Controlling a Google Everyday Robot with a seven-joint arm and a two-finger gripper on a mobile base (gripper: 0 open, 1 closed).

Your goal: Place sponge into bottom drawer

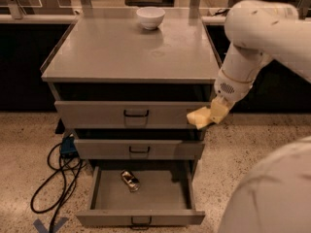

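My gripper point(210, 116) is shut on the pale-yellow sponge point(198, 117) and holds it in the air in front of the right end of the top drawer's front, well above the floor. The white arm point(243, 67) comes in from the upper right. The bottom drawer point(141, 217) of the grey cabinet is pulled wide open below and to the left of the sponge. A small shiny object point(129, 180) lies inside it, left of centre.
A white bowl point(150, 17) stands at the back of the cabinet top point(121, 52). The top drawer point(131, 113) and middle drawer point(139, 149) stick out a little. Black cables point(53, 183) and a blue object lie on the floor at the left. A white robot body point(272, 193) fills the lower right.
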